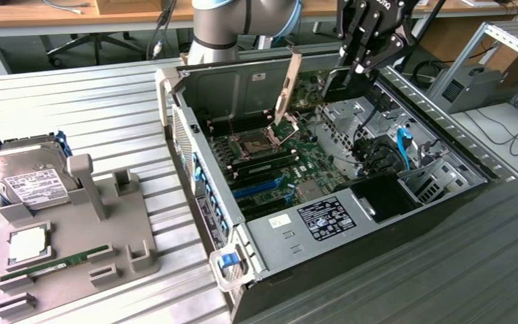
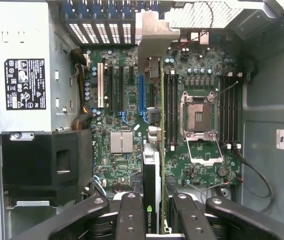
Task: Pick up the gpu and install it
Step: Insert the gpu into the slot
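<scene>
The gpu (image 1: 289, 84) hangs edge-down over the open computer case (image 1: 196, 155), above the motherboard (image 1: 309, 158). Its long silver bracket points toward the case's rear wall. My gripper (image 1: 360, 64) reaches down from the top of the exterior view and is shut on the card's far end. In the wrist view the gpu (image 2: 152, 165) runs edge-on between my two black fingers (image 2: 131, 215), its bracket (image 2: 154, 35) near the rear slot openings. It is still well above the blue expansion slot (image 2: 142, 97). It does not touch the slot.
A grey fixture (image 1: 88, 250) on the exterior view's left holds a hard drive (image 1: 25, 179), a processor chip (image 1: 27, 244) and a green memory stick (image 1: 56, 263). Inside the case are the open processor socket (image 2: 199, 115), memory slots (image 2: 230, 110), a heatsink (image 2: 121, 142) and the power supply (image 1: 331, 217).
</scene>
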Robot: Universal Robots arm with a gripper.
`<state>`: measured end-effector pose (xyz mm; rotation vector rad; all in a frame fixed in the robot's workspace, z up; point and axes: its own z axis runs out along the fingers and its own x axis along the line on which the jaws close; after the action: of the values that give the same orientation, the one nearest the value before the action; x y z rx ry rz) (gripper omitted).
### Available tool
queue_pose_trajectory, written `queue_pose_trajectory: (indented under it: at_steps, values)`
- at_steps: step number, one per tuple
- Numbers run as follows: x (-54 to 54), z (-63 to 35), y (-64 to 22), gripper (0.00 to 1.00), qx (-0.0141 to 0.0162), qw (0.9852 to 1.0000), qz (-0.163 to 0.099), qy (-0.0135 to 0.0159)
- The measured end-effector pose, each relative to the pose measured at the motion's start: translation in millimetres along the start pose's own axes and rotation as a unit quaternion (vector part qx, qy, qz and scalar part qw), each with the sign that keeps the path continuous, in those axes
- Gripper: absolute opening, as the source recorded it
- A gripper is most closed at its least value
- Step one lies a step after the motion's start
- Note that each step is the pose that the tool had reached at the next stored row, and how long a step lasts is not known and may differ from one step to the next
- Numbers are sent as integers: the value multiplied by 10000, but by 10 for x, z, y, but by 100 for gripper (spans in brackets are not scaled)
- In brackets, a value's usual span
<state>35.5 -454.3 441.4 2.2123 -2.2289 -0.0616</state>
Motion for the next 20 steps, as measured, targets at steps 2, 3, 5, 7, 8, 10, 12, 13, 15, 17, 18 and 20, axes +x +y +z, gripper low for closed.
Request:
queue_pose_trajectory:
  at_steps: [2, 3, 5, 7, 8, 10, 12, 13, 15, 17, 18, 20]
  values:
    - [1, 26, 26, 27, 38, 10000, -1, 0]
    - [1, 49, 44, 27, 65, 10000, -2, 0]
    - [3, 100, 72, 27, 102, 9999, -3, -1]
    - [5, 140, 97, 27, 138, 9999, -4, -1]
    - [5, 156, 108, 27, 158, 9999, -4, -1]
    - [6, 189, 130, 27, 205, 9998, -6, -2]
    - [7, 225, 153, 27, 252, 9997, -7, -2]
    - [7, 230, 153, 27, 251, 9997, -8, -1]
    - [8, 243, 154, 27, 253, 9997, 24, -2]
    - [8, 253, 154, 27, 254, 9997, 73, -2]
    - [8, 261, 154, 27, 255, 9996, 108, -2]
    - [9, 275, 154, 27, 257, 9995, 174, -2]
